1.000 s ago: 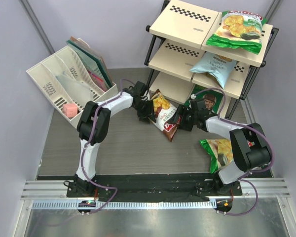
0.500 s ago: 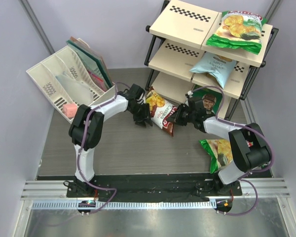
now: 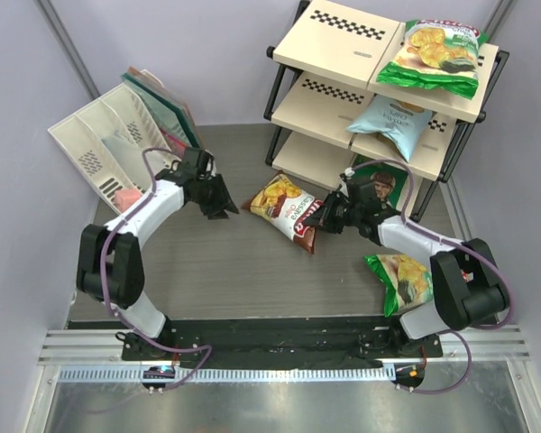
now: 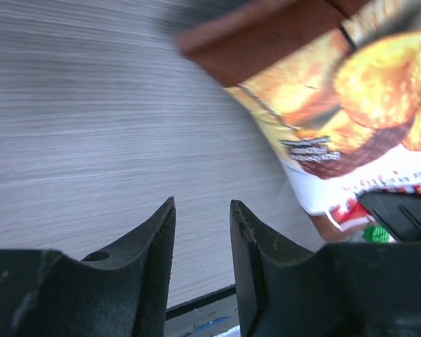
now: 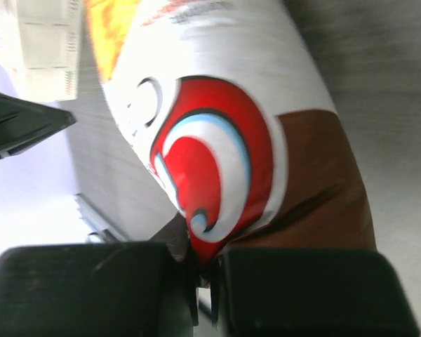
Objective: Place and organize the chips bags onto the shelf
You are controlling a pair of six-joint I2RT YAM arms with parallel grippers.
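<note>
Green and light blue are already shelved: one green bag (image 3: 433, 56) lies on the top board of the shelf (image 3: 338, 41), the light blue bag (image 3: 392, 122) on the middle board, both at the right. Two are left, by my reckoning. The brown bag (image 3: 284, 209) is held up over the table (image 3: 207, 271), its right end pinched in the right gripper (image 3: 323, 216). The second green bag (image 3: 401, 280) lies near right. The left gripper (image 3: 218, 200) hangs slack-jawed and empty beside the white organizer (image 3: 90, 144), which holds a pink cube (image 3: 127, 200).
</note>
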